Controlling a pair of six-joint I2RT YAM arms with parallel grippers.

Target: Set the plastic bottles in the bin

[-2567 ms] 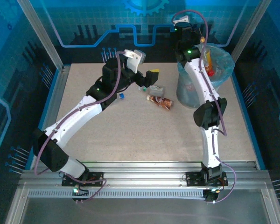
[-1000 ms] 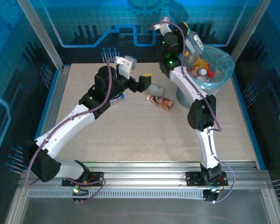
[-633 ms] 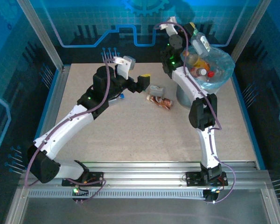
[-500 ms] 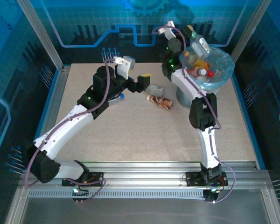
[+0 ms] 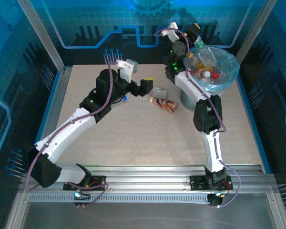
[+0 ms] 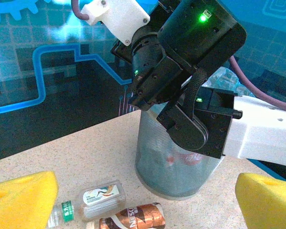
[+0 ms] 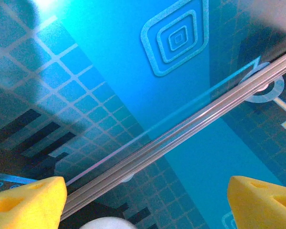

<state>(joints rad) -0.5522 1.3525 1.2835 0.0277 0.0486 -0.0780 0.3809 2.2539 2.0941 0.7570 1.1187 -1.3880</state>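
Two plastic bottles lie on the table left of the bin: a clear one with a green cap (image 5: 158, 91) (image 6: 93, 198) and a brown-labelled one (image 5: 164, 103) (image 6: 133, 217). My left gripper (image 5: 147, 82) (image 6: 143, 205) hovers open just left of them, its yellow pads wide apart with nothing between. The round grey bin (image 5: 190, 98) (image 6: 174, 164) with a light-blue bag holds several bottles, a clear one (image 5: 207, 57) falling in on top. My right gripper (image 5: 196, 29) (image 7: 145, 205) is raised over the bin's back left rim, open and empty.
The right arm's black wrist (image 6: 181, 71) stands over the bin, close in front of the left gripper. Blue enclosure walls and a metal frame post (image 7: 181, 129) rise right behind the bin. Bare tabletop (image 5: 148, 138) spreads in front of the bottles.
My right gripper has opened and let go of the clear bottle, which is falling onto the pile in the bin. The left arm has barely moved.
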